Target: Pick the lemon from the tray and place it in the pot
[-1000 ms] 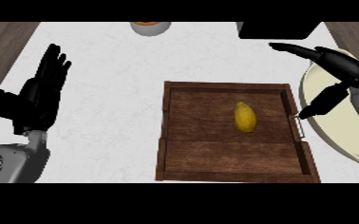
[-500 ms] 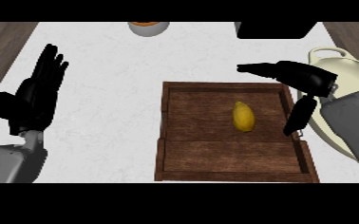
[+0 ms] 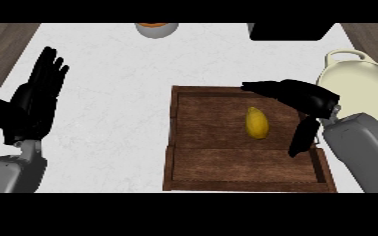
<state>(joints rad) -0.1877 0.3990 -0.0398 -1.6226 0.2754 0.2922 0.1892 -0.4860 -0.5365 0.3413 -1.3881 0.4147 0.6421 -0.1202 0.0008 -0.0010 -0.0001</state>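
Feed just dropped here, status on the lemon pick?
Right hand open over tray, left hand resting open. Lemon ungrasped. Pot right, path clear.

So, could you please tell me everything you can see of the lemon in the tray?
The lemon is a small, smooth, plain yellow fruit, oval with slightly pointed ends. It lies on its side in the upper part of the dark wooden tray, its long axis running roughly up and down the view, right of the tray's middle. Only the tray floor touches it. The right hand is spread open around it, fingers above and thumb to its right, without contact. The cream pot stands beyond the tray's right edge.
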